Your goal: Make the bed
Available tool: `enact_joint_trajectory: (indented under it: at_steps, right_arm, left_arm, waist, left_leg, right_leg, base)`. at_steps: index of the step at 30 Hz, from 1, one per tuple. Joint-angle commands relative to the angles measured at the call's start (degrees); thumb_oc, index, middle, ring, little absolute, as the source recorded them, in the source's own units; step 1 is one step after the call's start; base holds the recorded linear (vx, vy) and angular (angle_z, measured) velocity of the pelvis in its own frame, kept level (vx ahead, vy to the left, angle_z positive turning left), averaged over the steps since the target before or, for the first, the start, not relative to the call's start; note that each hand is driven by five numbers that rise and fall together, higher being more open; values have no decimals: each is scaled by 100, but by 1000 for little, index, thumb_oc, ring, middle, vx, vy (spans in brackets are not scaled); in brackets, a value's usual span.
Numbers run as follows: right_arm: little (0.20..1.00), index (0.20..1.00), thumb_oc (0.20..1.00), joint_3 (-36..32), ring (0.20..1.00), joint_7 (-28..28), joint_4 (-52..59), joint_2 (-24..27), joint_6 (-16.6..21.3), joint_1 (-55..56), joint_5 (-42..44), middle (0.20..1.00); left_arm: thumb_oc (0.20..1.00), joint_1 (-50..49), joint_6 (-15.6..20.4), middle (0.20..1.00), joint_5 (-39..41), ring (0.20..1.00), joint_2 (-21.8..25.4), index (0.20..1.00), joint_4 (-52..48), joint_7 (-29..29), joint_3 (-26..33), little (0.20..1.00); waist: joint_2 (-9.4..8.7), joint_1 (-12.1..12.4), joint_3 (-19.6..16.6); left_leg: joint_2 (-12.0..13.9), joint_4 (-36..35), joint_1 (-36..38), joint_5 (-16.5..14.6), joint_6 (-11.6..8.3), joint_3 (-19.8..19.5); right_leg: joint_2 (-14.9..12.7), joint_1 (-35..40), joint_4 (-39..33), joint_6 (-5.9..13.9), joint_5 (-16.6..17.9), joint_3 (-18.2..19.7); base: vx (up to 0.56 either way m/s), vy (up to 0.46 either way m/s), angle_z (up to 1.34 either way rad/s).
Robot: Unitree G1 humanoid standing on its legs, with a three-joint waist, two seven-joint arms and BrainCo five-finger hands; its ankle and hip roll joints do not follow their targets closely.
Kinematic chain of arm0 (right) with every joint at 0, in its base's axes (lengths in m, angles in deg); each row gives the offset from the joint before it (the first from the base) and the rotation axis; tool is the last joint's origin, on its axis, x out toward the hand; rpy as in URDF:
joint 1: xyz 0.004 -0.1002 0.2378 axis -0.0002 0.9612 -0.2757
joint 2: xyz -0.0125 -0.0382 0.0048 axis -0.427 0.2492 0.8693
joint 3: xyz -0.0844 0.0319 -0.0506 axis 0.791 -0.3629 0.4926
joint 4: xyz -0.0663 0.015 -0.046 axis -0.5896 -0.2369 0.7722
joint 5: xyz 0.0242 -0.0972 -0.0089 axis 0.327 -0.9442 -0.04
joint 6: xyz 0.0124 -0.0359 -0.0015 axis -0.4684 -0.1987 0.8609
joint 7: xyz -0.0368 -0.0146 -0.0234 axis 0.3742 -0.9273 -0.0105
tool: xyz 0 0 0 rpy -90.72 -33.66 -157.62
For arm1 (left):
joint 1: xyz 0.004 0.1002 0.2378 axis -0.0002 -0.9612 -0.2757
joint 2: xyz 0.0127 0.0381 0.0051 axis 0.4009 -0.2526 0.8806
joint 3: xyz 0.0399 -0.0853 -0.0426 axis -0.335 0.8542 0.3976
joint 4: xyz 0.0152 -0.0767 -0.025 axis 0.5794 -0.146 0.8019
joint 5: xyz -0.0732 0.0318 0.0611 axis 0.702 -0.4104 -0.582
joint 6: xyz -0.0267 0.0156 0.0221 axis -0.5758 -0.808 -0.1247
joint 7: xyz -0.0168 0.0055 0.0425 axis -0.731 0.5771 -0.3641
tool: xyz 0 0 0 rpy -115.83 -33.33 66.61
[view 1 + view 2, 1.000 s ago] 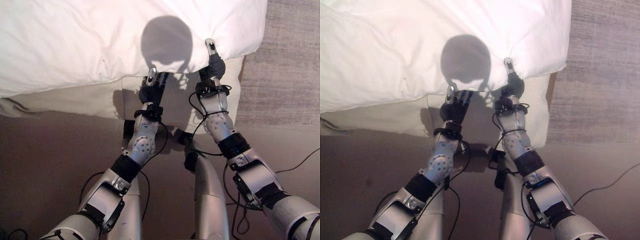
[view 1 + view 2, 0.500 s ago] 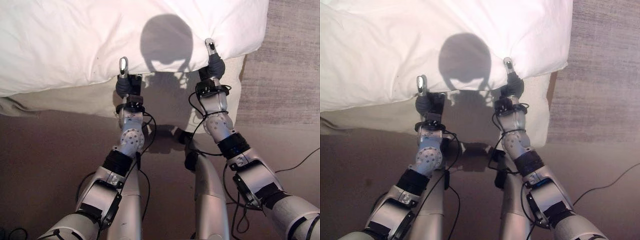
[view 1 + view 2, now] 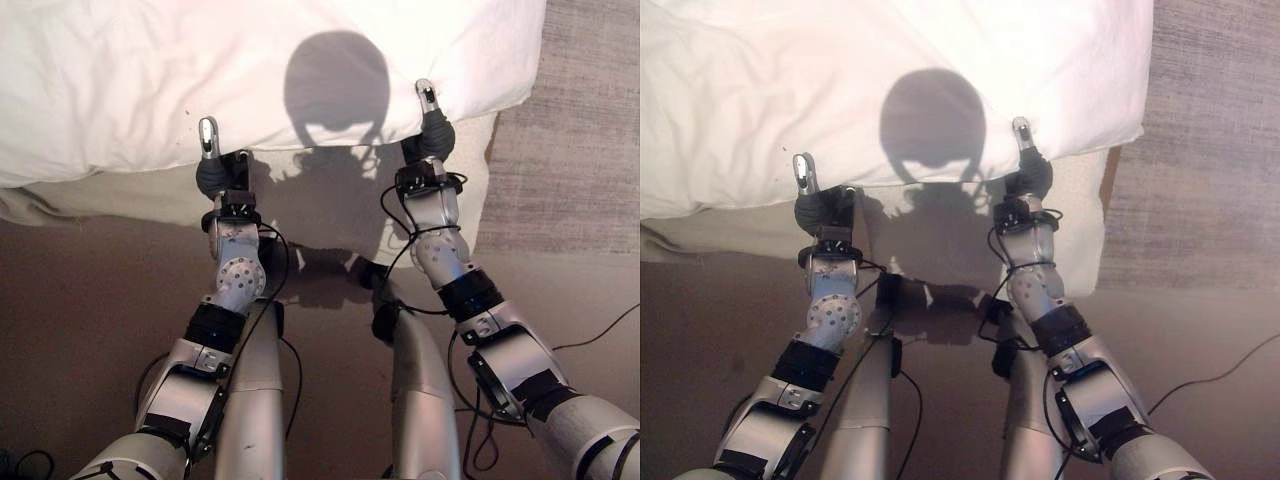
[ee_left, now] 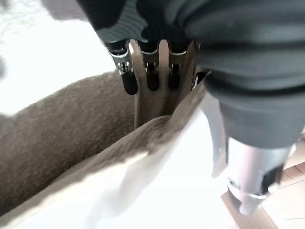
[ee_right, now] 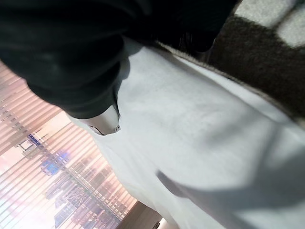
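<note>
A white duvet (image 3: 150,80) covers the bed, its near edge hanging over the beige side of the bed (image 3: 330,210). My left hand (image 3: 213,172) is at that edge, thumb up over the white cloth and fingers (image 4: 151,76) tucked beneath it against the beige cover (image 4: 62,129). The duvet (image 4: 167,191) runs between thumb and fingers. My right hand (image 3: 432,130) grips the same edge near the bed's right corner. Its thumb (image 5: 102,121) presses on the white cloth (image 5: 200,133) and its fingers are hidden underneath.
A grey woven rug (image 3: 580,130) lies on the floor right of the bed. Brown floor (image 3: 90,300) runs along the near side of the bed, under my arms.
My left hand has slid left along the duvet's edge, away from the right hand. The right hand has kept its place near the corner.
</note>
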Motion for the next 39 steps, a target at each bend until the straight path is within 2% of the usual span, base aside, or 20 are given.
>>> enact_joint_trajectory:
  at_steps: [1,4,21,32,37,39]
  right_arm:
    - [200,200,200,-475,200,133,715,312,210,911,-106,200]
    - [200,200,200,-499,200,130,719,340,217,945,-114,200]
    - [200,200,200,-689,200,128,863,435,216,1108,-175,200]
    - [200,200,200,-688,200,170,909,400,204,1200,-189,200]
    - [200,200,200,-780,200,181,847,460,193,1446,-207,200]
    - [200,200,200,-765,200,139,802,607,178,1504,-357,200]
  left_arm:
    - [200,-262,432,200,-305,200,371,200,-578,10,687,200]
    - [200,-281,409,200,-506,200,484,200,-582,89,717,200]
    - [200,-770,431,200,-661,200,431,200,-682,65,1115,200]
    - [200,-825,381,200,-975,200,514,200,-700,122,1157,200]
    - [200,-1470,251,200,-1272,200,650,200,-750,53,1358,200]
    - [200,-1710,282,200,-1380,200,732,200,-859,39,1416,200]
  waist:
    - [165,58,-81]
    - [186,64,-81]
    - [308,151,-81]
    - [303,159,-81]
    - [354,199,-81]
    - [321,360,-81]
  left_leg:
    - [-198,-208,-46,-93,374,-105]
    - [-201,-188,-43,-96,378,-115]
    - [-252,-221,-22,-68,383,-86]
    - [-260,-206,48,-55,390,-85]
    - [-270,225,239,-159,400,-192]
    - [-495,756,236,-309,310,-603]
  right_leg:
    - [-190,-132,576,646,-159,316]
    - [-196,-127,608,639,-172,325]
    - [-232,-137,608,633,-159,362]
    - [-218,-99,678,611,-198,407]
    - [-126,243,830,517,-339,437]
    - [-63,371,829,490,-337,489]
  base:
    - [0,0,0]
    - [-5,23,4]
    - [0,0,0]
    - [0,0,0]
    - [-2,2,-1]
    - [20,63,-7]
